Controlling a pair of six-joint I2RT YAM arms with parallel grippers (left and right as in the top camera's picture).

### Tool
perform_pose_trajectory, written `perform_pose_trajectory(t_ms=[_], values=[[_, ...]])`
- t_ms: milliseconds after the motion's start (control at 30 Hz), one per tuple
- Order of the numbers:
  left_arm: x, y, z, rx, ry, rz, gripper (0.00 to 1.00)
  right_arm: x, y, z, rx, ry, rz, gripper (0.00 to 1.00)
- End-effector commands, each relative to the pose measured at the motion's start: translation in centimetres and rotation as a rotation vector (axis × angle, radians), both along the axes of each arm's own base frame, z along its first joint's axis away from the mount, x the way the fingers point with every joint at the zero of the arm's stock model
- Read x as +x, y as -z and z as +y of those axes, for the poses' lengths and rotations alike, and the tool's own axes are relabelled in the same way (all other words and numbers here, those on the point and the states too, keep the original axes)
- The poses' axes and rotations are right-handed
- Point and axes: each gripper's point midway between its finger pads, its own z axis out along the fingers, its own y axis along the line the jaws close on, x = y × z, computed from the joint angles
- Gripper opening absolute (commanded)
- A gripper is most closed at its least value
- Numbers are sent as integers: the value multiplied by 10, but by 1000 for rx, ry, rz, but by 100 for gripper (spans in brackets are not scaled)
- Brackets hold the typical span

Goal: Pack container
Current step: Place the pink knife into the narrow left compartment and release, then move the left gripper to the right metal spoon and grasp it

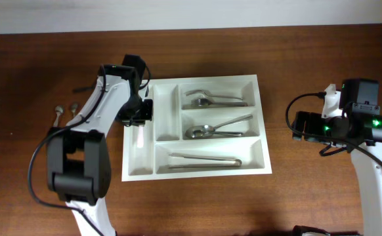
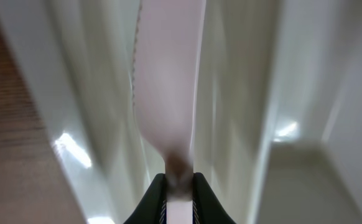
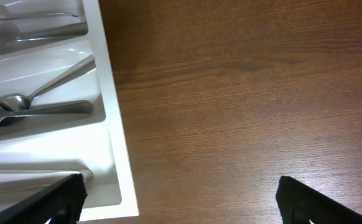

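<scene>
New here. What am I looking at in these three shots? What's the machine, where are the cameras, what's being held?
Two robot arms at a wooden table, each ending in a two-finger gripper. One picture is taken from above; the other two from cameras on each wrist.

In the middle lies a white cutlery tray with spoons and other cutlery in its wide compartments. A few small utensils lie on the table to the tray's left.

The left gripper is shut on a knife with a serrated edge, over a narrow compartment. The right gripper is open and holds nothing, over bare table beside the tray.
</scene>
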Motion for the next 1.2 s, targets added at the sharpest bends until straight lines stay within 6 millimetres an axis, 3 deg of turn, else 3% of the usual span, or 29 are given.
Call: perform_pose_trajectory(t_ms=[0, 33, 133, 300, 433, 500, 567, 633, 767, 900, 1000, 1133, 1167], values=[[-2, 15, 3, 17, -2, 36, 8, 3, -8, -2, -18, -3, -23, 99], [-2, 14, 3, 17, 7, 36, 10, 3, -8, -2, -18, -3, -23, 99], [-3, 14, 4, 18, 9, 41, 30, 3, -8, -2, -18, -3, -23, 99], [-1, -1, 11, 62, 13, 40, 39, 3, -8, -2, -17, -3, -21, 99], [13, -41, 25, 147, 15, -30, 44, 2, -8, -2, -17, -3, -19, 99], [28, -80, 32, 156, -7, -139, 68, 2, -8, -2, -17, -3, -16, 99], [34, -101, 41, 148, -33, -200, 73, 2, -8, -2, -17, -4, -16, 99], [35, -126, 65, 145, -98, -262, 76, 2, -8, -2, -17, -4, -16, 99], [37, -144, 112, 154, -219, -325, 86, 2, -8, -2, -17, -4, -16, 99], [44, -143, 151, 162, -311, -357, 87, 2, -8, -2, -17, -4, -16, 99], [49, -131, 165, 131, -299, -359, 87, 2, -8, -2, -17, -4, -16, 99], [49, -99, 180, 97, -315, -331, 87, 2, -8, -2, -17, -4, -16, 99], [46, -82, 187, 91, -322, -313, 87, 2, -8, -2, -17, -4, -16, 99]])
